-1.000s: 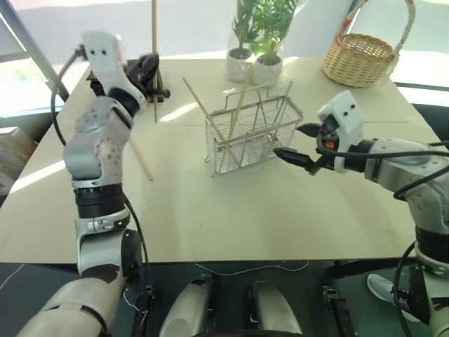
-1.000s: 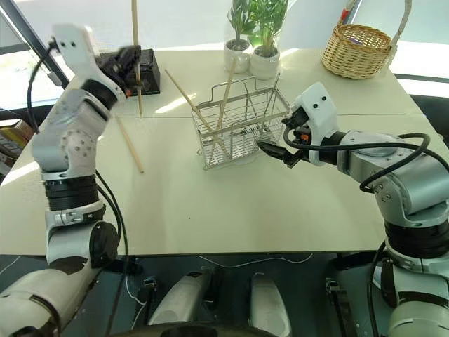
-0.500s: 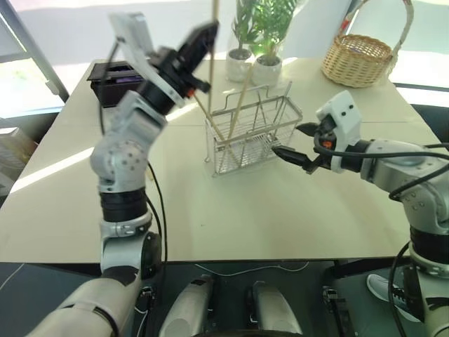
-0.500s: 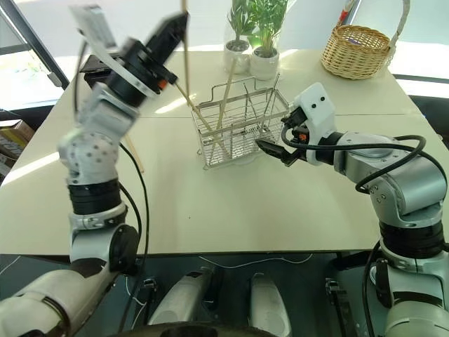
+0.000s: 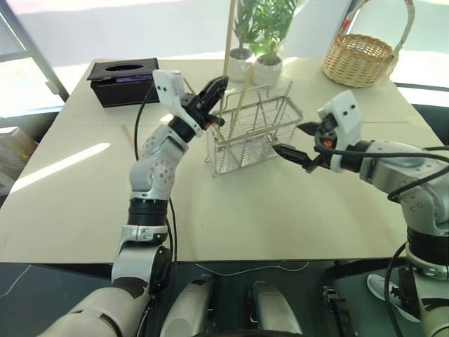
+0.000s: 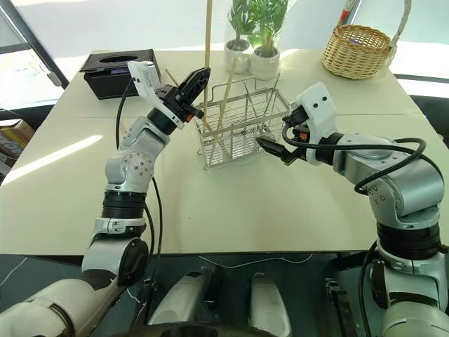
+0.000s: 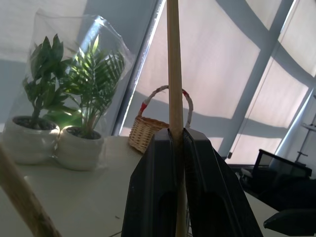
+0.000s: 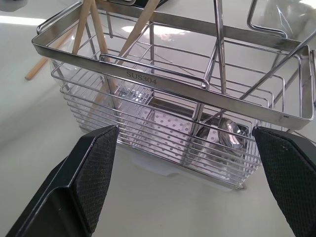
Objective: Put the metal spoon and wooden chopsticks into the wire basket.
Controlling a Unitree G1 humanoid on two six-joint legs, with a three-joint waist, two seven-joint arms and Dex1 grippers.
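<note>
My left gripper (image 5: 214, 98) is shut on one wooden chopstick (image 5: 229, 42), held nearly upright at the left end of the wire basket (image 5: 270, 144). I cannot tell if its lower tip is inside. In the left wrist view the fingers (image 7: 153, 187) pinch that stick (image 7: 173, 74). Two more chopsticks (image 8: 91, 29) lean inside the basket. The metal spoon (image 8: 227, 133) stands in a compartment with its bowl down. Another stick (image 8: 39, 66) lies on the table left of the basket. My right gripper (image 5: 295, 144) stands open just right of the basket, holding nothing.
A black tissue box (image 5: 123, 81) sits at the back left of the table (image 5: 231, 217). Two potted plants (image 5: 256, 63) stand just behind the wire basket. A wicker basket (image 5: 361, 56) with a tall handle is at the back right.
My left arm has swung right and down, bringing the upright chopstick from the back left to the basket's left end. The right gripper has stayed in place.
</note>
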